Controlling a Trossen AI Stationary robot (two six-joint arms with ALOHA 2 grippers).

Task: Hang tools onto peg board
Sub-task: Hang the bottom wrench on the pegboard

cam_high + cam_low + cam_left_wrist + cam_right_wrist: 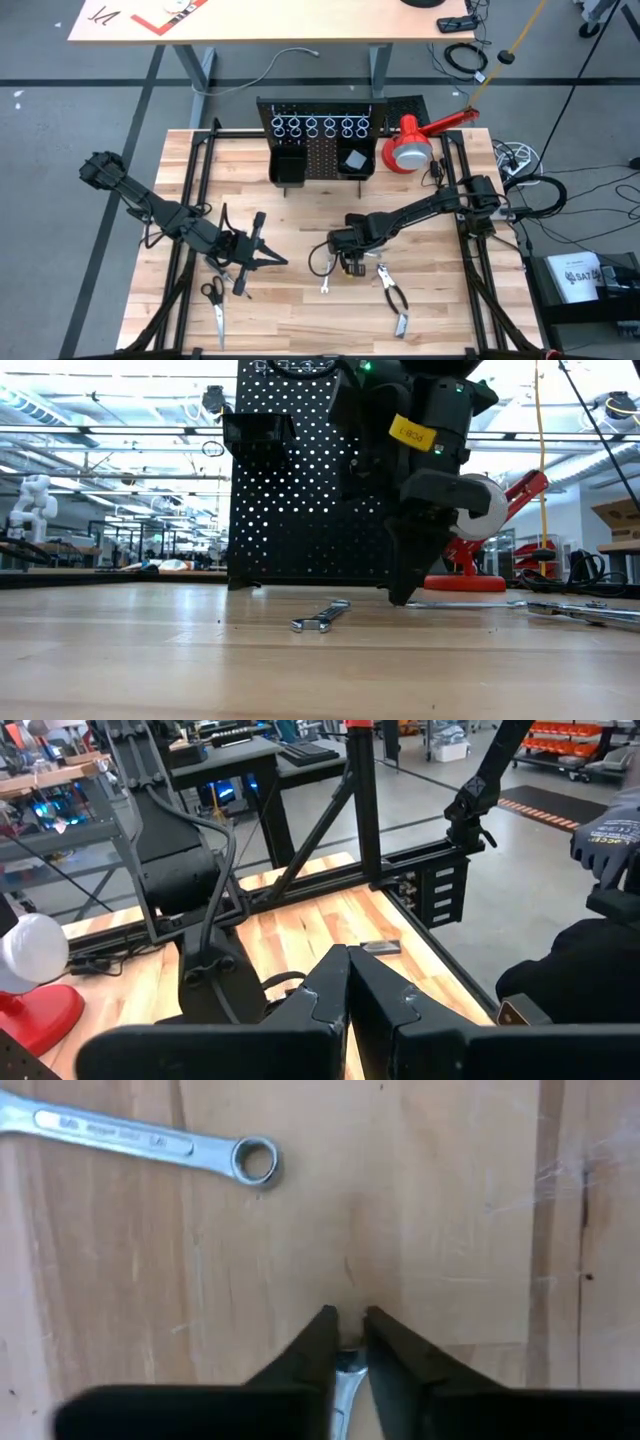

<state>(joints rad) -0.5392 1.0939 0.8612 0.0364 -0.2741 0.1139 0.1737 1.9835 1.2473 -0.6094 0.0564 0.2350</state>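
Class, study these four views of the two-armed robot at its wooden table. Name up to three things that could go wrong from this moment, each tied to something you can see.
1. The right tool pinches only a thin silver piece at its fingertips; lifted, that piece may twist or slip out.
2. The silver wrench lies just beside it on the table; a sideways move could knock it.
3. The peg board has a red lamp close beside it; the arm could brush the lamp on approach.

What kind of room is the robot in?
Probably a robotics lab or workshop. Another white robot stands in the room behind, a peg board for tools sits on the wooden table, and cables lie on the floor.
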